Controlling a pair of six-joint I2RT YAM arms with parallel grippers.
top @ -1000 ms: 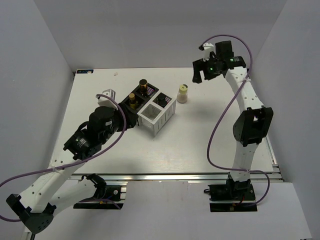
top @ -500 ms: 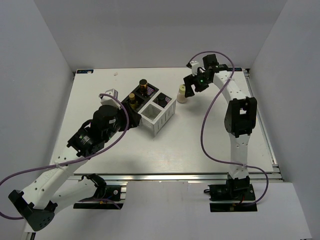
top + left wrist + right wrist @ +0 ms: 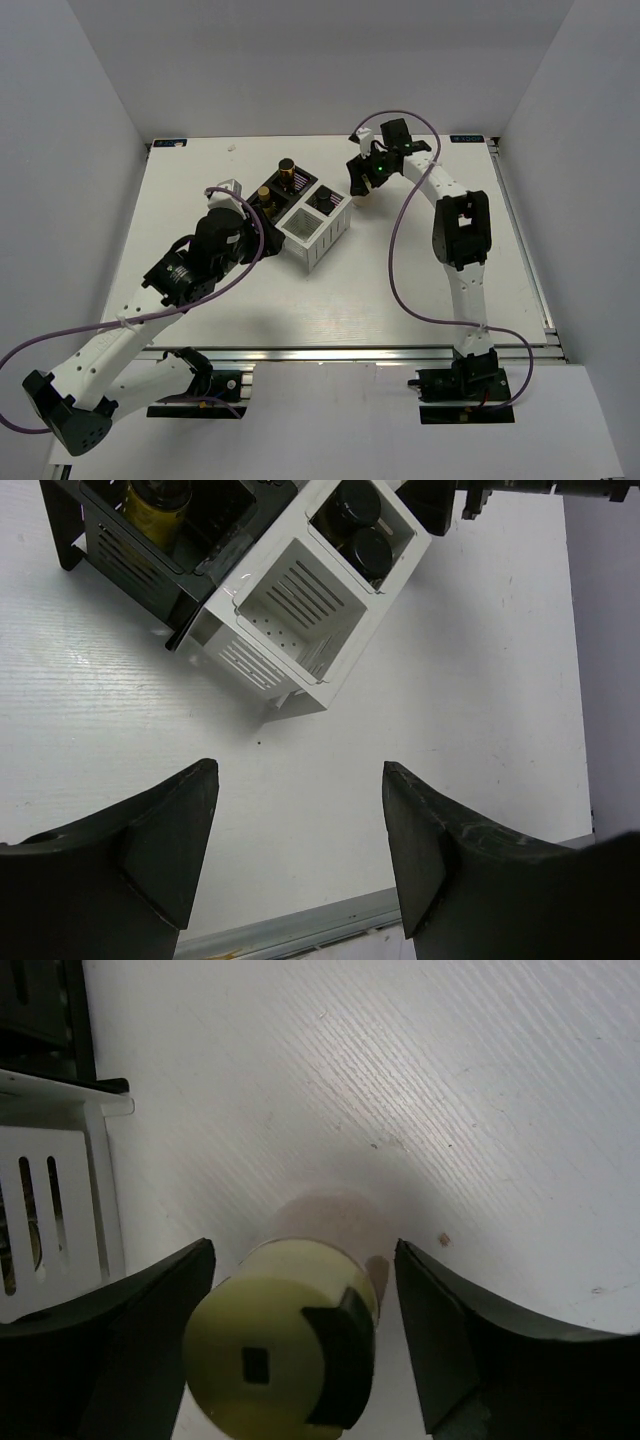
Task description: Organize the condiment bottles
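On the left, our left gripper (image 3: 298,825) hangs with its jaws spread and nothing between them, above bare desk (image 3: 450,730) near the boxes. We judge it should hold off there and leave the lane clear.

Beyond it, the black box (image 3: 120,555) holds a yellow bottle (image 3: 160,500). The white box (image 3: 245,660) beside it has two dark-capped bottles (image 3: 362,530) in its far compartment, and its near compartment is vacant.

To the right of the boxes, the cream jar (image 3: 285,1355) stands upright on the desk. Our right gripper (image 3: 302,1290) straddles it, jaws wide and not closed on it. The step in hand looks to be the grasp. We would centre the jar between the fingers (image 3: 150,1340), drop below the lid so the pads meet the body, close squarely, then lift straight up before crossing to the vacant compartment. An off-centre squeeze could tip the jar.
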